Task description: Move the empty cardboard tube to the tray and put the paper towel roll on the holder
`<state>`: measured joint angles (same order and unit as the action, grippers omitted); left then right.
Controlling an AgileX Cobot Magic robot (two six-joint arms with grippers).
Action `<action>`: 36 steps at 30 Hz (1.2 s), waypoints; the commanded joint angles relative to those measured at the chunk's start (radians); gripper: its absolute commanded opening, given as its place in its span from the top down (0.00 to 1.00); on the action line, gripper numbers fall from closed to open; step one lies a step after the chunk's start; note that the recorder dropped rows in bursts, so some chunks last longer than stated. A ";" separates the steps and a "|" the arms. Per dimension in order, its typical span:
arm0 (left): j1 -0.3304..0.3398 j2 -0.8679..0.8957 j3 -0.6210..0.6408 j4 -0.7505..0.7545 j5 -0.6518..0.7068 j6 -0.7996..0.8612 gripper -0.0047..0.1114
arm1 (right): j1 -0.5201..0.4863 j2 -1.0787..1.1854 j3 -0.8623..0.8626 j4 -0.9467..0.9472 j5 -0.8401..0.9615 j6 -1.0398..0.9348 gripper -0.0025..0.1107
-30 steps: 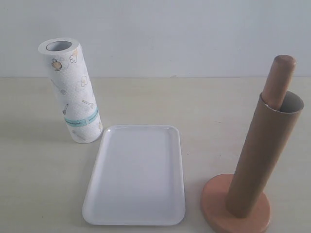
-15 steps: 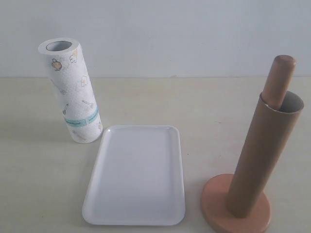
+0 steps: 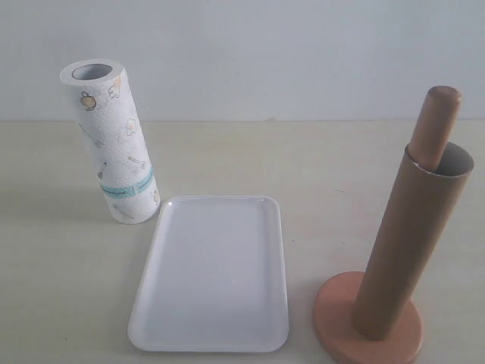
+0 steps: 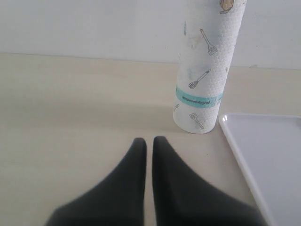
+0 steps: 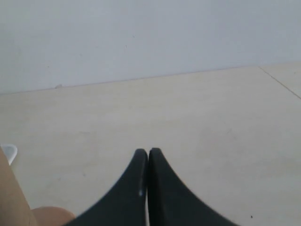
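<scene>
The left gripper (image 4: 149, 142) has its fingers drawn almost together and holds nothing; the paper towel roll (image 4: 207, 70) stands ahead of it, just beside the tray (image 4: 263, 155). The right gripper (image 5: 148, 153) is pressed closed, empty. The empty cardboard tube (image 3: 405, 243) leans over the holder (image 3: 442, 114) post, off to one side of the right gripper

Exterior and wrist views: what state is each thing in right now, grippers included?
holder: upright, post top showing.
empty cardboard tube: sleeved over the holder's post, leaning.
paper towel roll: standing on end beside the tray, not on the holder.
tray: flat, nothing on it.
left gripper: shut, holding nothing.
right gripper: shut, holding nothing.
</scene>
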<state>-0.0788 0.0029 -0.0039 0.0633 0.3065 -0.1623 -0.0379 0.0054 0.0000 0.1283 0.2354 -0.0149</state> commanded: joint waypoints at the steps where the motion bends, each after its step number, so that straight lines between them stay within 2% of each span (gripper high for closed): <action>1: -0.005 -0.003 0.004 0.001 -0.015 -0.007 0.92 | -0.002 -0.005 0.000 -0.007 -0.146 0.008 0.98; 3: -0.005 -0.003 0.004 0.001 -0.015 -0.007 0.92 | -0.002 -0.005 0.000 0.041 -0.235 0.095 0.98; 5: -0.005 -0.003 0.004 0.001 -0.015 -0.007 0.92 | -0.002 -0.005 0.000 0.152 -0.227 0.263 0.98; 6: -0.005 -0.003 0.004 0.001 -0.015 -0.007 0.92 | -0.002 -0.005 0.000 0.154 -0.256 0.285 0.98; 10: -0.005 -0.003 0.004 0.001 -0.015 -0.007 0.92 | 0.000 -0.005 -0.034 0.150 -0.251 0.210 0.98; 17: -0.005 -0.003 0.004 0.001 -0.015 -0.007 0.92 | 0.000 -0.005 -0.153 0.222 -0.027 0.191 0.98; 19: -0.005 -0.003 0.004 0.001 -0.015 -0.007 0.92 | 0.000 -0.005 -0.168 0.302 0.022 0.094 0.98; 21: -0.005 -0.003 0.004 0.001 -0.015 -0.007 0.92 | 0.000 -0.005 -0.176 0.469 0.058 -0.087 0.98; 25: -0.005 -0.003 0.004 0.001 -0.015 -0.007 0.92 | 0.000 -0.005 -0.183 0.963 0.218 -0.705 0.98; 27: -0.005 -0.003 0.004 0.001 -0.015 -0.007 0.92 | 0.000 -0.005 -0.183 1.083 0.310 -0.896 0.98; 33: -0.005 -0.003 0.004 0.001 -0.015 -0.007 0.92 | 0.000 -0.005 -0.160 1.154 0.324 -0.942 0.98; 36: -0.005 -0.003 0.004 0.001 -0.015 -0.007 0.92 | 0.000 -0.005 -0.135 1.185 0.341 -0.950 0.91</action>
<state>-0.0788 0.0029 -0.0039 0.0633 0.3065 -0.1623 -0.0379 0.0032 -0.1553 1.2762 0.5591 -0.9410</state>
